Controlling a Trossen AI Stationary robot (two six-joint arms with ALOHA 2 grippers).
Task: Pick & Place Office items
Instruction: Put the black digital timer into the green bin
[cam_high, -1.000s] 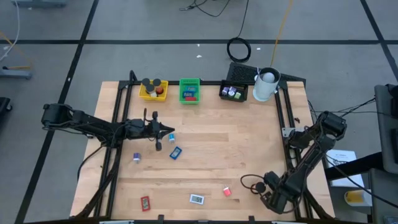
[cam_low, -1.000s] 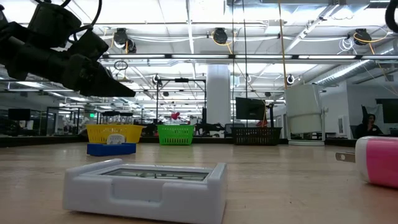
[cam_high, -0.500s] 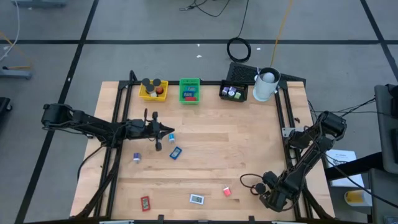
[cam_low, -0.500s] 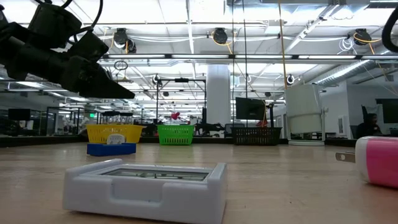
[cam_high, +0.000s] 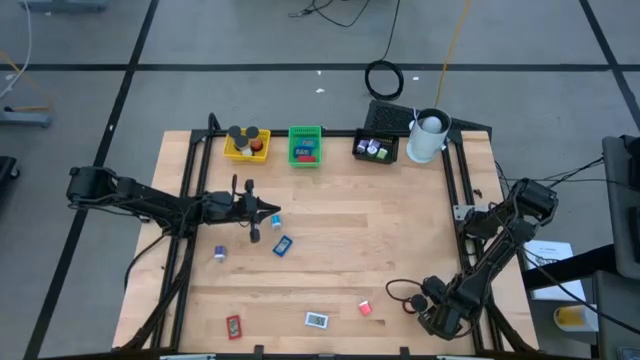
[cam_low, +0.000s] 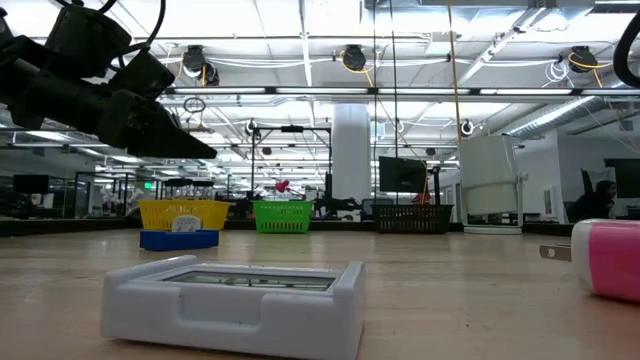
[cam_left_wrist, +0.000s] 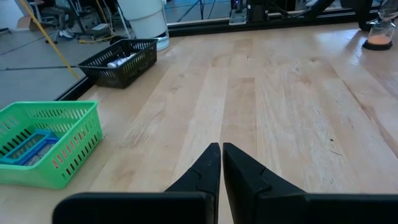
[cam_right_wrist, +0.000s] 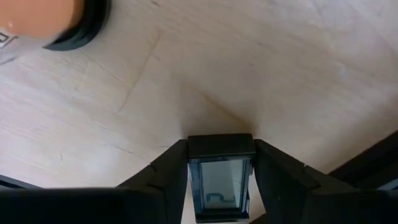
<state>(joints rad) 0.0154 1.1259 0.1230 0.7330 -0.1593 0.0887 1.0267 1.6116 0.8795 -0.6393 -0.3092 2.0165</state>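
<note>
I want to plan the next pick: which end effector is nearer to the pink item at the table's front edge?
The right end effector: it sits some way to the right of the pink item. The left end effector is farther back, toward the table's middle.

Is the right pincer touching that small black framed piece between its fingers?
Touching. In the right wrist view, the right pincer has both fingers pressed against the sides of the small black framed piece, no gap visible.
</note>
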